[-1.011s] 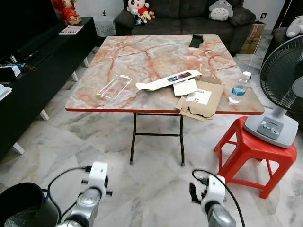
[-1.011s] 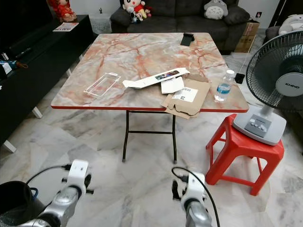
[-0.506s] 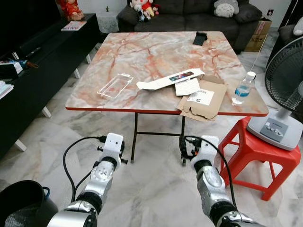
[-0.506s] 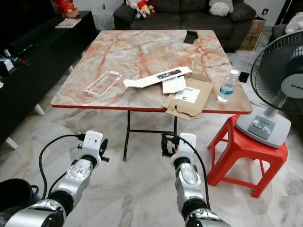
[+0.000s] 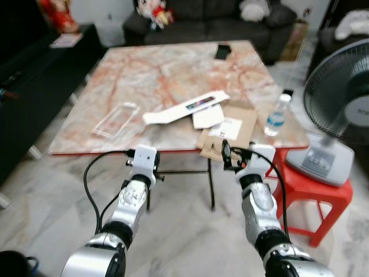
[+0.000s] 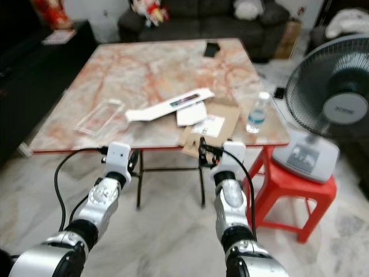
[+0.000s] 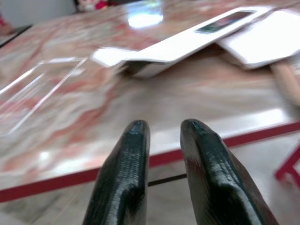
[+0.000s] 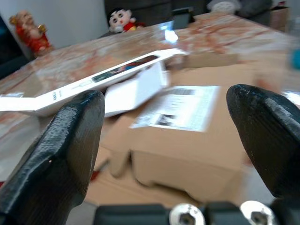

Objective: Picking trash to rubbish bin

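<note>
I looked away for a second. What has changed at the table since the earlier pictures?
Both arms have risen from low over the floor to the table's front edge. The right hand, wide open, now faces the flattened cardboard box; the left hand, fingers close together, points at the long white box. Nothing has been taken hold of. The clear plastic tray and the bottle lie as before on the table.

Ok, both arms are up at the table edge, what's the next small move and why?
Probably ease the right claw forward onto the flattened cardboard box. Its fingers are spread wide and the cardboard overhanging the table edge sits right between them. The left claw, fingers nearly together, is further from any trash, with the long white box beyond it.
</note>
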Tool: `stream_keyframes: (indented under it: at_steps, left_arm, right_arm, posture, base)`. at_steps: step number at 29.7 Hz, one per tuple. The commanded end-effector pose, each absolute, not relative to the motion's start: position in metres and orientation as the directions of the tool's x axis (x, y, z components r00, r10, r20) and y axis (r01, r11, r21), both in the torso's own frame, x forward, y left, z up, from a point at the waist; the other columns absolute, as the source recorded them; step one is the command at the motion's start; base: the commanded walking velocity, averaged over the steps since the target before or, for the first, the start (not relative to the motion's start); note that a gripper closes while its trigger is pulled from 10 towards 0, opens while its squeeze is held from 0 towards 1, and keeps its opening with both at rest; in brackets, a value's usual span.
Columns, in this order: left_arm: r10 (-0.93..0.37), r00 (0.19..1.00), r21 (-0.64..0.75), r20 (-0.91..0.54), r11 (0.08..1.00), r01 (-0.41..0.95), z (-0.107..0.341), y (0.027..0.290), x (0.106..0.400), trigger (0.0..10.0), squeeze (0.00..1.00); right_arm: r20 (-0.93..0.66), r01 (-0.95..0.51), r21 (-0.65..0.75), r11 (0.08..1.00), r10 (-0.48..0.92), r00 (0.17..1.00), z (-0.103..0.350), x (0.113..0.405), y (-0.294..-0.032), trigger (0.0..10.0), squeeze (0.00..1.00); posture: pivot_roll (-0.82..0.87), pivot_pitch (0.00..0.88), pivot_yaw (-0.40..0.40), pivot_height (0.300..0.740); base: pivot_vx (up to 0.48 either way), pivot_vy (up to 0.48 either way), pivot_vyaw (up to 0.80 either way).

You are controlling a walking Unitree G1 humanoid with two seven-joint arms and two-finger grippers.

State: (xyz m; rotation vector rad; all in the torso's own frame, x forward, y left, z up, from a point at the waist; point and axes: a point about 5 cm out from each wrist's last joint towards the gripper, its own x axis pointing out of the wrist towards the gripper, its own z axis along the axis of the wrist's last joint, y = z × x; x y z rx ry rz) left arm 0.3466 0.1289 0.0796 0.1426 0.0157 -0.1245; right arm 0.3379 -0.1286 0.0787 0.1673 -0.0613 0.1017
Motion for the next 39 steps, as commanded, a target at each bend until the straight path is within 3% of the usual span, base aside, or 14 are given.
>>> stream_keyframes:
  at_steps: [1,10,26,39]
  left_arm:
    - [-0.085,0.996,0.141,-0.018,0.986,0.086,0.081,0.140,0.347,10.0,0.00]
    - [-0.081,0.997,0.133,0.003,0.988,0.080,0.082,0.141,0.347,10.0,0.00]
    - [-0.094,0.995,0.098,0.044,0.991,0.089,0.088,0.137,0.348,10.0,0.00]
    - [-0.099,0.989,0.082,0.108,0.993,0.090,0.102,0.134,0.353,10.0,0.00]
  right_arm:
    - [0.084,-0.148,0.125,0.981,0.139,0.987,0.083,0.339,-0.118,10.0,0.00]
    - [0.081,-0.155,0.149,0.977,0.145,0.986,0.079,0.337,-0.119,10.0,0.00]
    - [0.076,-0.150,0.176,0.973,0.139,0.987,0.079,0.338,-0.123,10.0,0.00]
    - [0.074,-0.149,0.190,0.970,0.137,0.988,0.080,0.339,-0.124,10.0,0.00]
  posture:
    - [-0.01,0.000,0.030,0.740]
    - [-0.01,0.000,0.028,0.740]
    - [-0.01,0.000,0.023,0.740]
    - [-0.01,0.000,0.015,0.740]
  base:
    - [0.458,0.000,0.80]
    - [0.423,0.000,0.74]
    - [0.000,0.000,0.00]
    - [0.390,0.000,-0.35]
